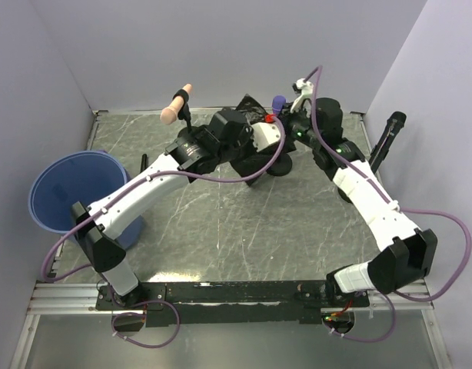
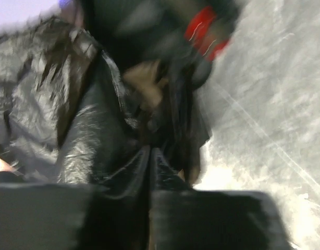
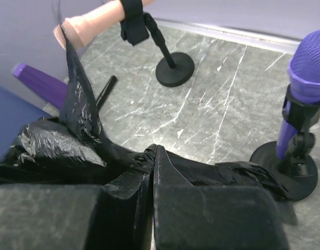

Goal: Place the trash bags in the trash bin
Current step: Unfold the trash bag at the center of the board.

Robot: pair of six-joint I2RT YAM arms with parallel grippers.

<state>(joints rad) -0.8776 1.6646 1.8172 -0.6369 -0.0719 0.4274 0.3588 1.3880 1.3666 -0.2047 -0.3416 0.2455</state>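
Black trash bag [image 3: 50,148] pinched by left claw [image 2: 149,179] and right claw [image 3: 154,164] alike; opposing pulls could tear it short of the trash bin [image 1: 67,192].

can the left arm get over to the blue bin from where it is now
Probably yes: the bin stands open beside that arm's base. But the left hand and right hand are both shut on the bag, so the right one would likely need to let go first.

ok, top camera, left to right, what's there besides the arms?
large round blue plastic trash bin, peach microphone on black stand, crumpled black plastic trash bag, purple microphone, black rod-shaped microphone at right wall
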